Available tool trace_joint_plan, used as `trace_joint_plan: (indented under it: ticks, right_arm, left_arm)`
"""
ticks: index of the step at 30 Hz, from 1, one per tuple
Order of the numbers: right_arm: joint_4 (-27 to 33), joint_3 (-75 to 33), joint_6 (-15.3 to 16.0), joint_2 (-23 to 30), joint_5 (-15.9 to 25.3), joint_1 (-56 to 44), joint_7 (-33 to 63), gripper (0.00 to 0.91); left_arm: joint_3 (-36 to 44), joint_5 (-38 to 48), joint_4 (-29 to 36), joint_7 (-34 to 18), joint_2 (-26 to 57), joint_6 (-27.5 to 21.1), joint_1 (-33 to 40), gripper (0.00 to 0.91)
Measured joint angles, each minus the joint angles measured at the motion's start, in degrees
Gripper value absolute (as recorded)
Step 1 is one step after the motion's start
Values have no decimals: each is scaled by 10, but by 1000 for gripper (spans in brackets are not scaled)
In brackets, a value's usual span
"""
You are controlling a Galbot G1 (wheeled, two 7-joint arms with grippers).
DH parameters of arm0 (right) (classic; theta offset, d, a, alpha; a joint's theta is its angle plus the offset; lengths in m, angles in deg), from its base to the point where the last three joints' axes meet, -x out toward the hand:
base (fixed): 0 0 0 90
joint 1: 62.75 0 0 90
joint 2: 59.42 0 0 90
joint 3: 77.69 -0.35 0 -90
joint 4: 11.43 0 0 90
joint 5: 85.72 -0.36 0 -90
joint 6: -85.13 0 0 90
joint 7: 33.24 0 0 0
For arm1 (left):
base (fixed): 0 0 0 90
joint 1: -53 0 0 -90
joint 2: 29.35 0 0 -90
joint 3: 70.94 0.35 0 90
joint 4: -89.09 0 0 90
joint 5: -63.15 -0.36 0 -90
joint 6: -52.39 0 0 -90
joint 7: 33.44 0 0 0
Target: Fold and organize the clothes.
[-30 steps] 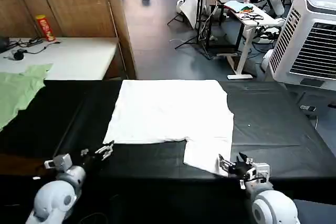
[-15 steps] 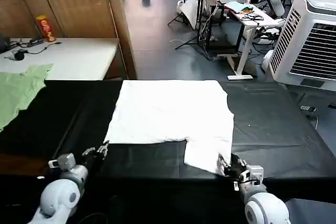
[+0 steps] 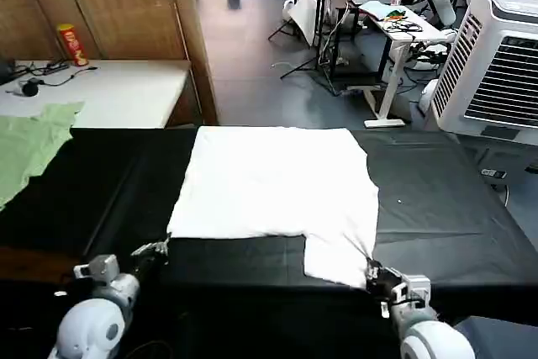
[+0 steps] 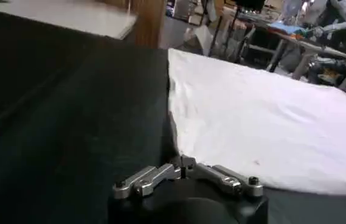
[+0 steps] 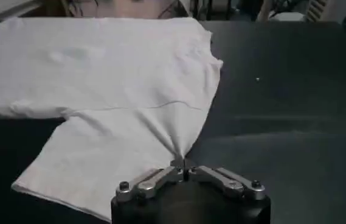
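In the head view, the white T-shirt (image 3: 277,191) lay spread on the black surface (image 3: 445,199), its plain side up, with a sleeve (image 3: 336,258) reaching toward the near edge on the robot's right. The right gripper (image 3: 372,277) sat at that sleeve's near corner and had the cloth drawn into a small peak, while the left gripper (image 3: 158,249) held the shirt's near left corner. A light green garment (image 3: 29,145) lay at the far left, apart from the work. In the left wrist view, the left gripper (image 4: 183,167) had its fingers closed on the shirt's corner (image 4: 179,143), the cloth drawn to a point at their tips. In the right wrist view, the right gripper (image 5: 182,165) was pinching a tuck of the sleeve (image 5: 130,164), with creases fanning out from the pinched spot across the cloth. Judging from this, the folding seemed hardly begun: the body showed no finished fold, only two corners were gripped, and the folds and the tidying all looked left to do.
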Motion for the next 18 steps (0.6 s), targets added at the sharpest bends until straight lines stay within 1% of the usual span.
trace_joint_plan:
  ticks: [5, 8, 9, 11, 14, 18]
  right_arm:
    - [-15, -11, -7, 2, 0, -21, -4, 0]
    - [-14, -15, -16, 0, -6, -16, -6, 0]
    - [-11, -16, -21, -2, -11, -11, -7, 0]
    - [-3, -17, -40, -7, -19, 3, -19, 0]
    - [23, -12, -73, -19, -24, 34, -33, 0]
    - [70, -3, -90, -33, -40, 95, -41, 0]
  left_arm:
    - [-23, 1, 52, -6, -3, 15, -76, 0]
    - [-32, 5, 69, -8, -10, 23, -101, 0]
    - [-33, 6, 71, -10, -12, 28, -103, 0]
    - [-34, 5, 72, -12, -19, 34, -101, 0]
    - [-32, -4, 70, -8, -27, 38, -80, 0]
    - [-21, -23, 53, -6, -37, 44, -37, 0]
